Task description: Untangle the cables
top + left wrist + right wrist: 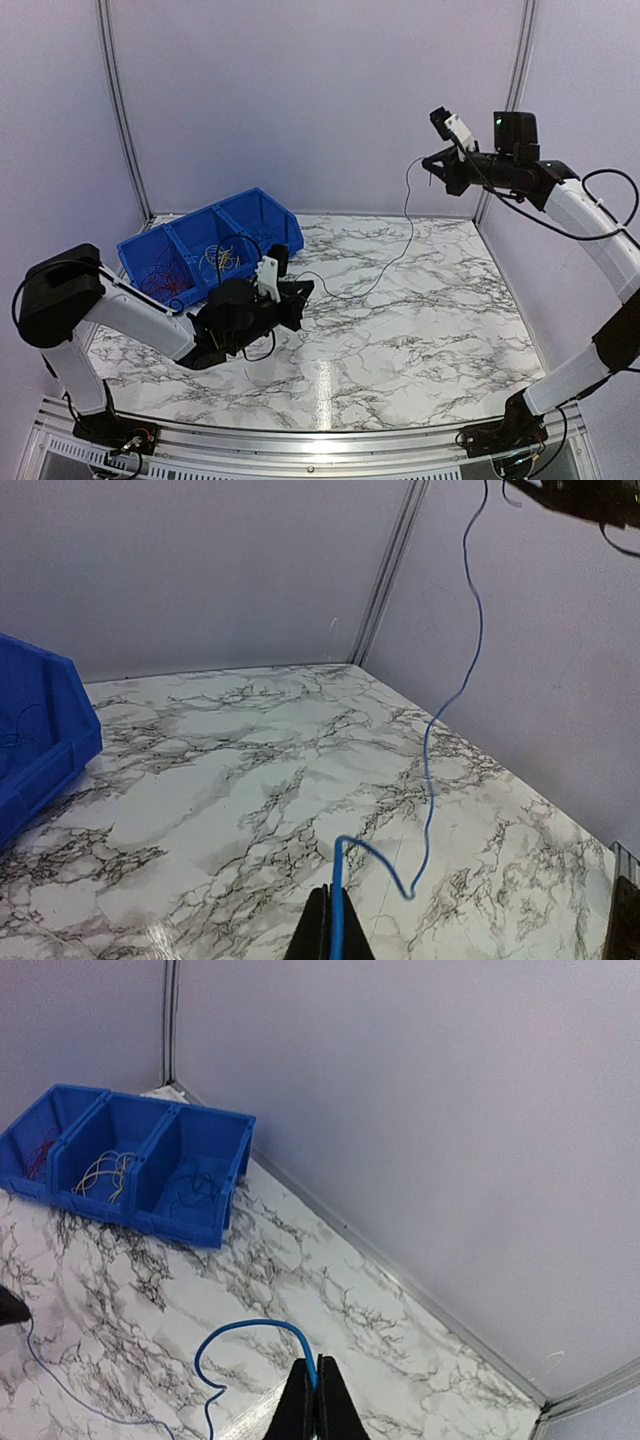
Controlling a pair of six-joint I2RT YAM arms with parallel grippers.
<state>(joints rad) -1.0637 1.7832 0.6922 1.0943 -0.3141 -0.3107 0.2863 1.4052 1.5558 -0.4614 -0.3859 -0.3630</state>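
Blue cable (427,780), thin and limp, sags between our left pincer (333,935) and right pincer (316,1400), both clenched on its ends.

Two tools: left tool (305,290), right tool (427,163). One wire (395,260), one bin (180,1222). Three clumps: red clump (38,1152), pale clump (105,1172), blue clump (195,1188).

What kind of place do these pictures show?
Probably a laboratory robot cell: plain walls with metal posts enclose a marble-patterned table, two arms stand at its near edge, and a blue bin holds wires.
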